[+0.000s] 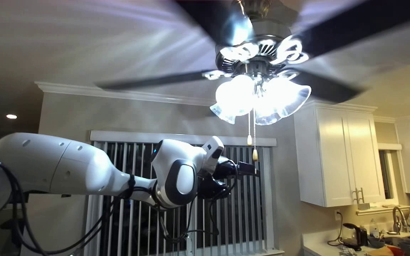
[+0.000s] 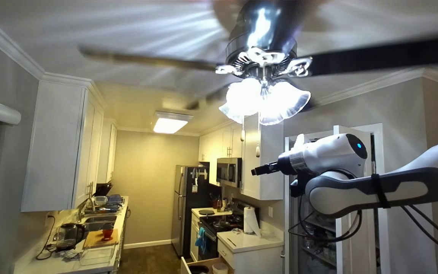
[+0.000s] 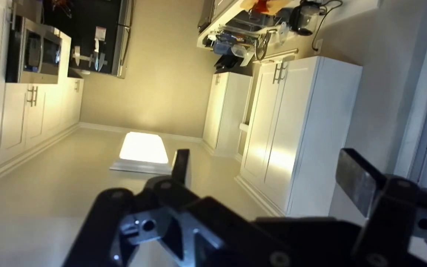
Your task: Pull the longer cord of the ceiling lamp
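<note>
The ceiling lamp [image 1: 262,94] is lit in both exterior views [image 2: 266,93], with bright frosted shades under a silvery body. The longer cord [image 1: 255,154] hangs straight down from it and ends in a pale wooden knob, also seen in an exterior view [image 2: 257,151]. A shorter cord [image 1: 249,140] hangs beside it. My gripper [image 1: 256,170] is just below the longer cord's knob in both exterior views [image 2: 256,171], apart from it in the picture. In the wrist view my gripper [image 3: 269,174] is open, with nothing between its fingers. Lamp and cords are out of the wrist view.
Dark blurred fan blades [image 1: 361,28] spread above the shades, also in an exterior view [image 2: 378,57]. A window with vertical blinds [image 1: 183,220] is behind the arm. White wall cabinets [image 1: 340,156] hang by the kitchen. An open white door [image 2: 356,198] stands behind the arm.
</note>
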### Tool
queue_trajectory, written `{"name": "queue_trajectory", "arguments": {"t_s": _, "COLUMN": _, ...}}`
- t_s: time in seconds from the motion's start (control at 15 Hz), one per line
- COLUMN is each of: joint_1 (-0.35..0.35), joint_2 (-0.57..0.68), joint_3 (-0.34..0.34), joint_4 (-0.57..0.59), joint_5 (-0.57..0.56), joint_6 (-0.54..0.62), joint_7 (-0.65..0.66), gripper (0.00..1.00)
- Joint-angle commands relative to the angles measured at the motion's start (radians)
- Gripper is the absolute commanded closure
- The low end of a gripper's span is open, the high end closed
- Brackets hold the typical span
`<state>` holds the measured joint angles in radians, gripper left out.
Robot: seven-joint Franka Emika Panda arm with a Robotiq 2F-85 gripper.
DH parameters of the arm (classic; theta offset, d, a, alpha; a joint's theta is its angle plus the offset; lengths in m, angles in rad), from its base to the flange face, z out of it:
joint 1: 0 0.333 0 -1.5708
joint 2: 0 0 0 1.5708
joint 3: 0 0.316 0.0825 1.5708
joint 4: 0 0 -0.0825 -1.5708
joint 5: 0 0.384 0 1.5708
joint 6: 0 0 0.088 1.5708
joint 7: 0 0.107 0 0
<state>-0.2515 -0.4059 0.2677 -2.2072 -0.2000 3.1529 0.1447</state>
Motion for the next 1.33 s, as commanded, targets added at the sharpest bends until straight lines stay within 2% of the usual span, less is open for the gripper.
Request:
{"name": "queue_trajectory", "arguments": {"t_s": 0.0, "joint_1": -0.130, "joint_2": 0.008, "joint_3": 0.105, "joint_4": 0.031, "joint_5": -0.027, "joint_6": 0.060, "joint_7": 0.060, "gripper": 0.00}}
{"name": "queue_trajectory", "arguments": {"t_s": 0.87, "joint_1": -0.466, "joint_2": -0.045, "joint_3": 0.373, "joint_4": 0.048, "joint_5": 0.020, "joint_6": 0.203, "joint_7": 0.127, "gripper": 0.00}}
{"name": "queue_trajectory", "arguments": {"t_s": 1.27, "joint_1": -0.545, "joint_2": -0.071, "joint_3": 0.443, "joint_4": 0.051, "joint_5": 0.051, "joint_6": 0.236, "joint_7": 0.140, "gripper": 0.00}}
